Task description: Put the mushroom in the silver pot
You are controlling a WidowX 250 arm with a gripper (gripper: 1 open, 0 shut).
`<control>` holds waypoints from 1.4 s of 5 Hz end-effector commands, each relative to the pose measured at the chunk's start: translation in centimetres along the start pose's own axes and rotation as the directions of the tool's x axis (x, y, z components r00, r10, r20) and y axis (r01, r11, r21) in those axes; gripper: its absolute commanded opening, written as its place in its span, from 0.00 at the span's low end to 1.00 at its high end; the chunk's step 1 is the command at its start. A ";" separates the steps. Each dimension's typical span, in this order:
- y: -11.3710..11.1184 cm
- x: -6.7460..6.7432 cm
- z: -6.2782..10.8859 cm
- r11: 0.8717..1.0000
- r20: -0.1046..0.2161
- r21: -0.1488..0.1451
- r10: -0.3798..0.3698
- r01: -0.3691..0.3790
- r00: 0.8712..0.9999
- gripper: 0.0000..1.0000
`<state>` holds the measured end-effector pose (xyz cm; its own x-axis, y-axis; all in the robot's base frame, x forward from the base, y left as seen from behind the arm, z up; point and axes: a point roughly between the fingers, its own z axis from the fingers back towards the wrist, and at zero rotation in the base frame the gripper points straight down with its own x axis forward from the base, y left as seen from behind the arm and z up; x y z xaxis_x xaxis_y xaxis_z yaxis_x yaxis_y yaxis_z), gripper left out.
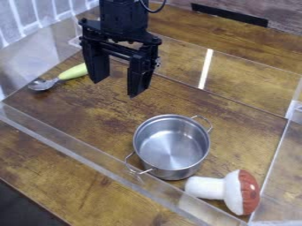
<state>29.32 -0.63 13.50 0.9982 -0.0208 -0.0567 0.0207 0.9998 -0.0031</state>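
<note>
Shiny steel silver pot (172,146) on grained wood table (236,88).

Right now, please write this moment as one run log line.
fingers: open, empty, above table | mushroom: on table, outside pot | silver pot: empty | spoon: left of fingers

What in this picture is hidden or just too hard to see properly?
- Spoon: the gripper covers the end of its yellow handle; the bowl is small and blurry.
- Robot arm: cut off by the top edge above the gripper.
- Silver pot: its far outer wall faces away from the camera.
- Mushroom: its underside rests unseen on the table.
- Dark object at the top right: cut off, unidentifiable.
</note>
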 end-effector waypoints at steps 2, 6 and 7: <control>-2.4 -0.6 -1.0 0.985 -0.054 0.001 -0.175 0.175 0.983 1.00; -15.3 0.5 -2.1 0.720 -0.016 0.064 -0.692 0.691 0.722 1.00; -15.6 0.9 -3.7 0.715 0.002 0.067 -0.697 0.696 0.717 1.00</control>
<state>29.42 -16.05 8.53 0.7028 -0.7070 -0.0789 0.7098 0.7044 0.0096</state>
